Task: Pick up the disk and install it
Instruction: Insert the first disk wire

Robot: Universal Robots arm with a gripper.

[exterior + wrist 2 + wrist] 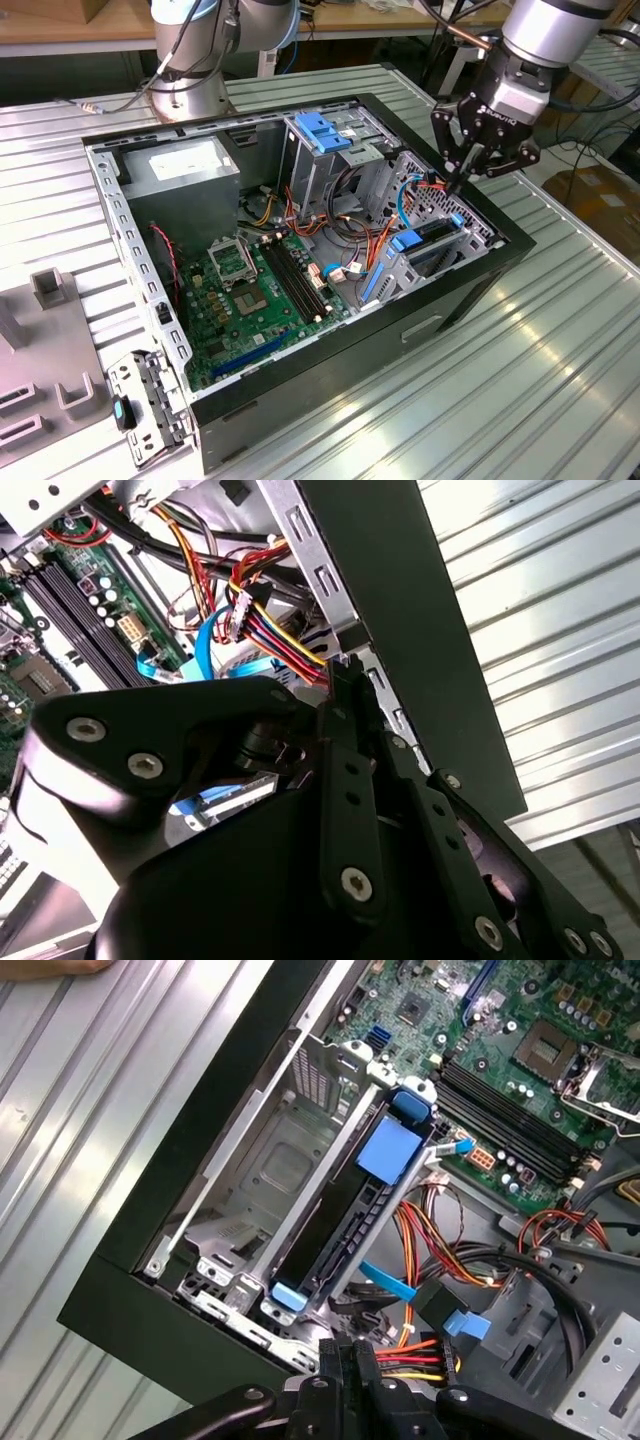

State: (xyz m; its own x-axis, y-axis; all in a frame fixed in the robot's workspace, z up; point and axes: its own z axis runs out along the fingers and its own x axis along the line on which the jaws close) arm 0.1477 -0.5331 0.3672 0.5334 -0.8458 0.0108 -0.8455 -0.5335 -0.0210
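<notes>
Disk [345,1230] sits edge-up in a slot of the drive bay [270,1175] at the front corner of the open computer case [470,290], dark-bodied with blue plastic edging and a blue tab on its top side; in the exterior view it shows as a dark slab with blue clips [432,238] near that view's right wall of the case. No label face is turned toward any camera, so no writing on it can be read.

Inside the case lie a green motherboard [250,295], a grey power-supply box [185,170] with a pale sticker whose print is too small to make out, a metal drive cage [325,150] topped by a blue plastic handle, and bundles of red, yellow and orange cables [430,1250].

Black gripper [458,182] hangs just above the drive bay, beside the disk, with its fingers closed on a cable connector, which is held between them. The case rests on a ribbed metal table [560,340].
</notes>
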